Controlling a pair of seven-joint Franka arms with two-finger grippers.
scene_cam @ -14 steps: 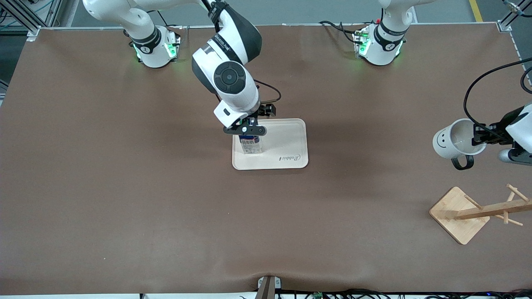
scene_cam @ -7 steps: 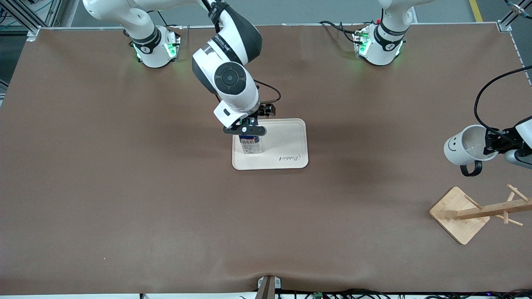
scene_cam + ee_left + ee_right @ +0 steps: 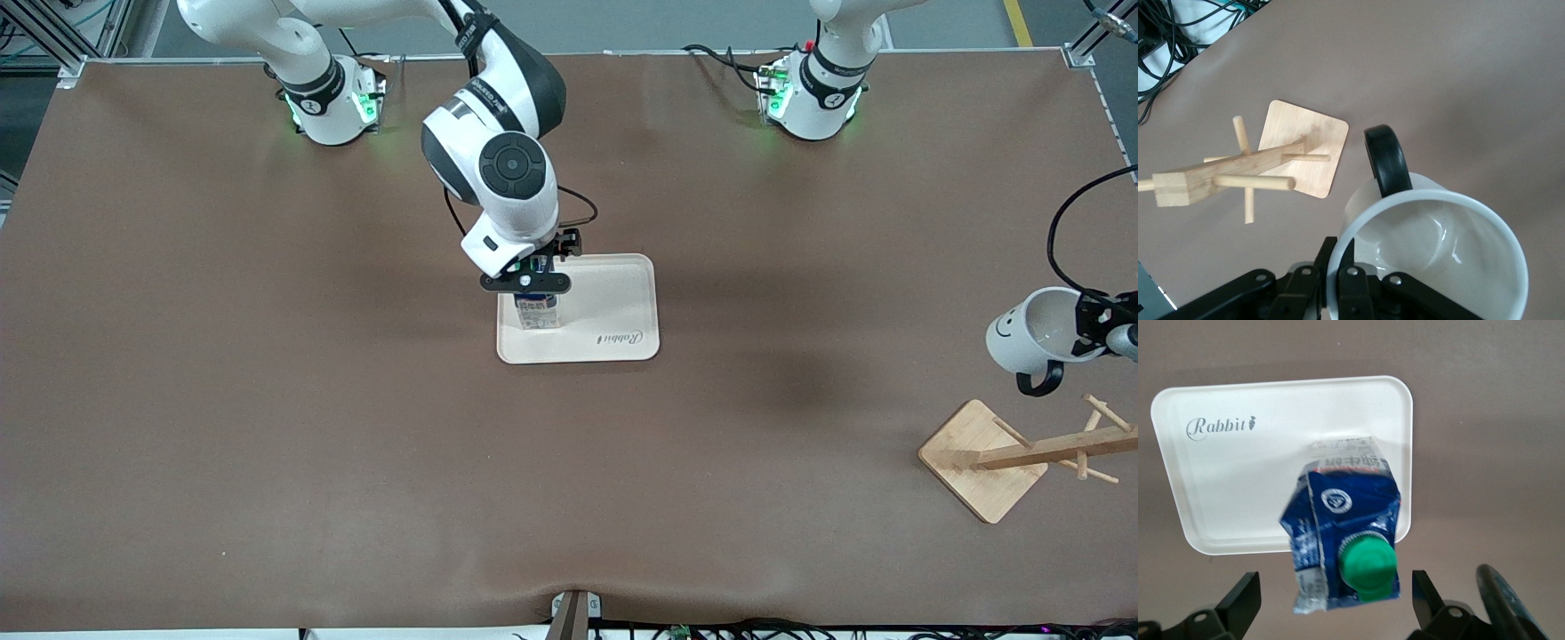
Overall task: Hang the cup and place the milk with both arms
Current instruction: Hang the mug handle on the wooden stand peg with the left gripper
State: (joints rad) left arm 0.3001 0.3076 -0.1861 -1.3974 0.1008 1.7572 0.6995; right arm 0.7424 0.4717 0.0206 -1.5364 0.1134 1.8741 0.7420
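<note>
- One desk [image 3: 267, 427], brown-covered, is carrying everything; two arm bases are standing along its robot-side edge.
- Two arms are reaching out: the right arm [image 3: 498, 133] is bending over the middle of the desk, while the left arm is showing only its wrist at the edge of the left arm's end.
- One tray [image 3: 622, 307], pale and rectangular with rounded corners, is lying flat at the middle of the desk; the word "Rabbit" is printed near its camera-side edge.
- One wooden rack [image 3: 1022, 453] is standing near the camera-side corner at the left arm's end, its square base flat, its post leaning toward that end in the front view, and several pegs sticking out.
- One cup [image 3: 1031, 342] is hanging in the air over the desk just beside the rack, tipped on its side; its mouth is facing the left arm's end, its black handle [image 3: 1386, 160] is pointing down toward the rack, and its smiley face is turned toward the middle.
- One milk [image 3: 537, 311] is standing upright on the tray's corner nearer the right arm's end, long axis vertical, green cap [image 3: 1367, 565] on top.
- The left gripper [image 3: 1338, 283] is clamping the cup's rim.
- The right gripper [image 3: 1331, 597] is sitting above the milk, fingers spread wide and clear of the carton.
</note>
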